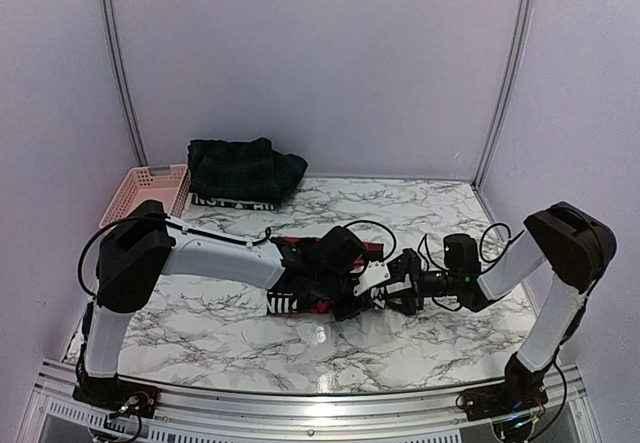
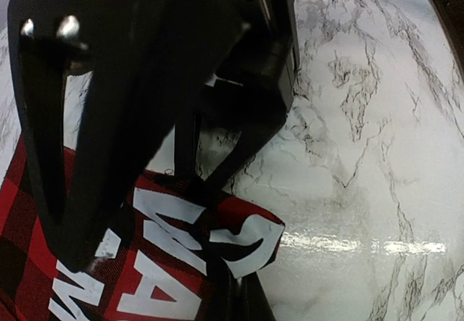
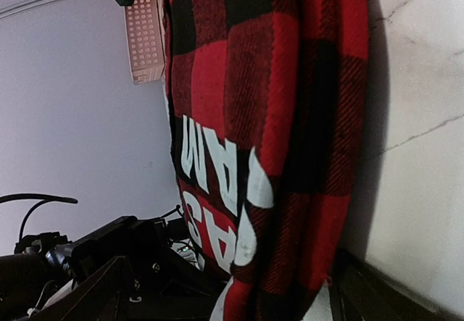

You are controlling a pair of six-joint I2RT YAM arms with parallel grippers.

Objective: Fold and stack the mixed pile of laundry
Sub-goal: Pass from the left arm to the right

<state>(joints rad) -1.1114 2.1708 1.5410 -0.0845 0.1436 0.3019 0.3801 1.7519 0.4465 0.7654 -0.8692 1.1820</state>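
My left gripper (image 1: 346, 287) is clamped, apparently on the hem of the shirt (image 3: 239, 82) lying on the table (image 1: 450, 213); my right gripper (image 1: 393, 289) gapes empty just beside it, so pinch the matching corner and fold taut.

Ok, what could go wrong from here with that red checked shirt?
The left hand is shut on just the edge of the red checked shirt, so the cloth might slip free when lifted. The open right hand sits very close to it; the two could bump or grab the same fold.
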